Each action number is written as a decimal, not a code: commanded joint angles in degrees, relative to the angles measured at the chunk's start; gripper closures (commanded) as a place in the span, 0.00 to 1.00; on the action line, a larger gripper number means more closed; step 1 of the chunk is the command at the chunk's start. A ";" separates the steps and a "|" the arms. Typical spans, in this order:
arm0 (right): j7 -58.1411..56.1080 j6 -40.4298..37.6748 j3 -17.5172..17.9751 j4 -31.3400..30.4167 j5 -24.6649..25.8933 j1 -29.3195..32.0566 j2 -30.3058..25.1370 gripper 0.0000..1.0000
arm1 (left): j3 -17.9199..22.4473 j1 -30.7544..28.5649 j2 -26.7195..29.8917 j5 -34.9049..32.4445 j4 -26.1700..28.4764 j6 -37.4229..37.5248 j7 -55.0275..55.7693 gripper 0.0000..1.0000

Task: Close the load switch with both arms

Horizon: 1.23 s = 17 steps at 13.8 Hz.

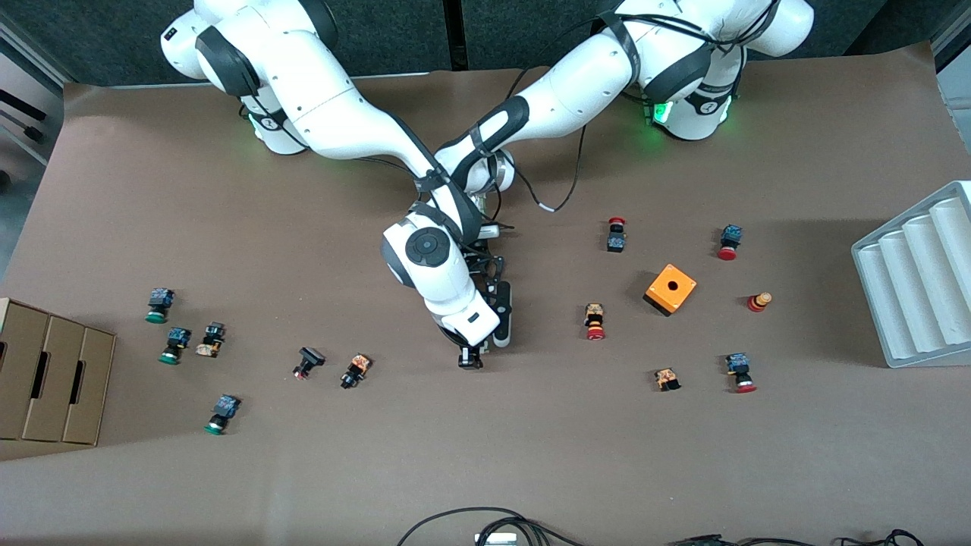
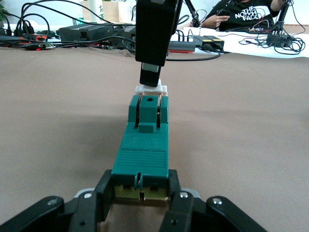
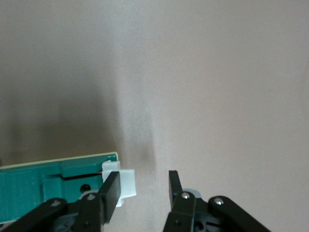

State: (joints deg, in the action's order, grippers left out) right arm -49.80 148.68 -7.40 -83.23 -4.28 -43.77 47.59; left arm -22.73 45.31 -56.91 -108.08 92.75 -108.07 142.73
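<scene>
The dark-green load switch (image 2: 142,145) is held up off the brown table, with its white handle (image 2: 151,89) at the end away from my left gripper. My left gripper (image 2: 140,186) is shut on the switch's near end, one finger on each side. My right gripper (image 3: 143,186) is open and hangs over the handle end. One of its fingers (image 3: 112,188) is against the white handle (image 3: 126,182), and the other stands apart over bare table. In the front view the right gripper (image 1: 470,356) is mid-table. The right arm hides the switch and the left gripper there.
An orange cube box (image 1: 670,289) and several small red-capped push buttons (image 1: 595,321) lie toward the left arm's end. Green-capped buttons (image 1: 174,345) and a cardboard box (image 1: 45,379) are at the right arm's end. A white ribbed tray (image 1: 918,280) is at the table edge.
</scene>
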 commanded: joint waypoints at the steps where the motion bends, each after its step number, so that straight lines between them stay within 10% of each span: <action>1: 0.14 1.53 -0.25 2.19 1.73 0.00 2.42 0.52 | 0.49 0.04 0.40 0.33 -0.03 0.05 0.53 0.78; 11: 0.67 2.14 -0.25 2.19 1.64 0.17 2.60 0.50 | 0.49 0.04 0.40 0.33 -0.03 0.05 0.53 0.78; 13: 1.02 1.62 -0.16 2.19 0.94 0.08 1.64 0.29 | 0.49 0.04 0.31 0.33 -0.03 0.05 0.53 0.78; 14: 1.72 1.35 -0.08 2.11 -0.11 0.08 1.02 0.01 | 0.49 0.04 0.31 0.33 -0.03 0.05 0.53 0.78; 17: 1.90 -3.46 -0.16 2.02 -0.38 0.17 -2.13 0.00 | 0.49 0.04 0.40 0.33 -0.03 0.05 0.53 0.78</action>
State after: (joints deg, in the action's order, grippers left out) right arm -48.50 148.70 -7.62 -81.78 -4.29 -43.74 47.69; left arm -22.73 45.31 -56.91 -108.08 92.75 -108.07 142.73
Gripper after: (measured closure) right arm 0.154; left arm 0.520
